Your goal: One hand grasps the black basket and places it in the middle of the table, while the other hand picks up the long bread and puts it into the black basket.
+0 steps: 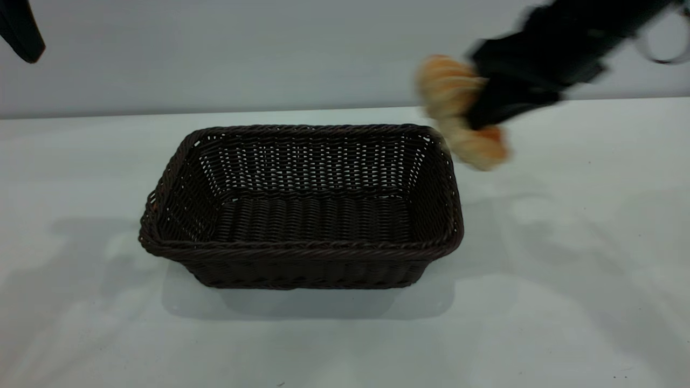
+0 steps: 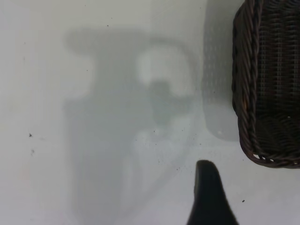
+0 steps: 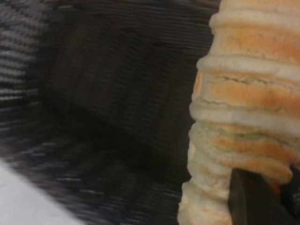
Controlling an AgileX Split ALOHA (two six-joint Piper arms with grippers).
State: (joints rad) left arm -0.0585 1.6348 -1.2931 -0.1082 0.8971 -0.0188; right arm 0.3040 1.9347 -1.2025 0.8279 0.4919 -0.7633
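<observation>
The black basket (image 1: pixel 302 207) stands empty in the middle of the table (image 1: pixel 566 242). My right gripper (image 1: pixel 477 110) is shut on the long bread (image 1: pixel 458 110) and holds it in the air above the basket's far right corner. In the right wrist view the ridged golden bread (image 3: pixel 243 117) fills one side, with a black finger (image 3: pixel 253 199) against it and the basket's weave (image 3: pixel 103 108) below. My left arm (image 1: pixel 21 27) is raised at the far left. In the left wrist view one black finger (image 2: pixel 211 197) shows above the bare table beside the basket's end (image 2: pixel 267 84).
The white table stretches wide on both sides of the basket and in front of it. A grey wall (image 1: pixel 242 54) runs behind the table's far edge.
</observation>
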